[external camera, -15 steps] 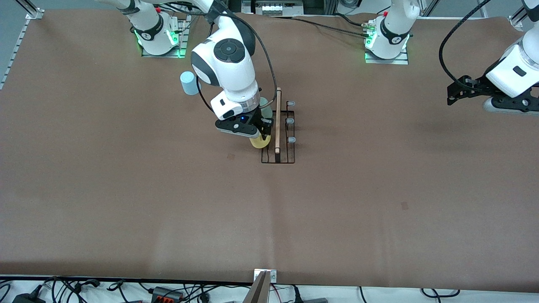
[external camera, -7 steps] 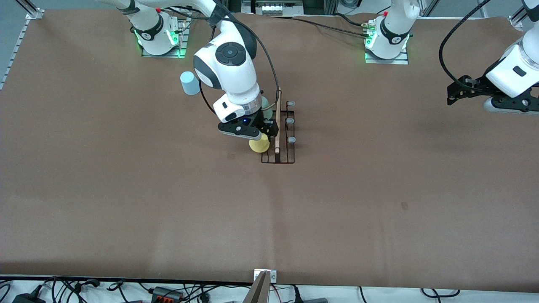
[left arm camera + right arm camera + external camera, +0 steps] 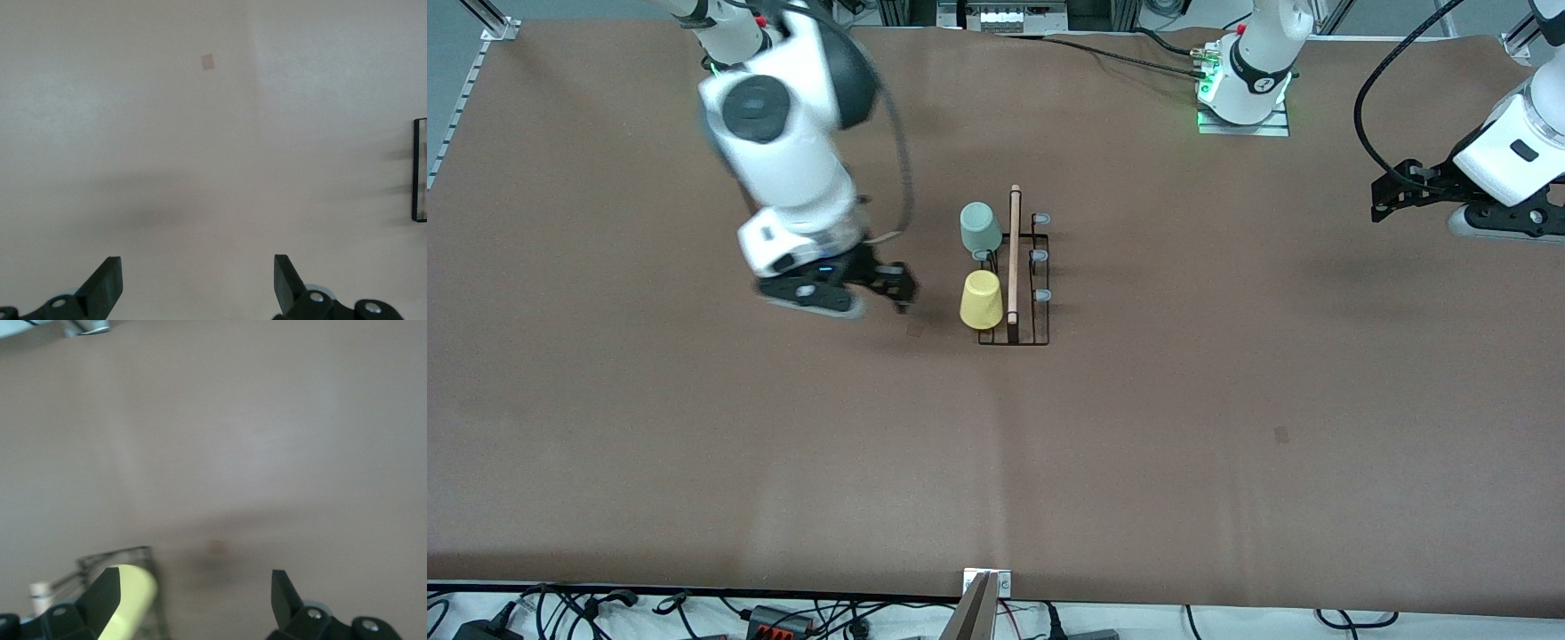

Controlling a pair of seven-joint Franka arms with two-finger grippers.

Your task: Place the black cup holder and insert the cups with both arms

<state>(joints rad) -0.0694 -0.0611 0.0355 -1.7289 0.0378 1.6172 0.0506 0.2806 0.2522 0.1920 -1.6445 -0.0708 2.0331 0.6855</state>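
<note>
Right jaws (image 3: 903,289) apparently apart, empty, beside racked yellow cup (image 3: 982,300).

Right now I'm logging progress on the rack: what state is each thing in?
black cup holder: upright on the table, handle on top.
green cup: upside down on a peg.
yellow cup: upside down on a peg, released.
right tool: open, empty, over the table beside the rack.
left tool: open, empty, waiting at its end.
</note>
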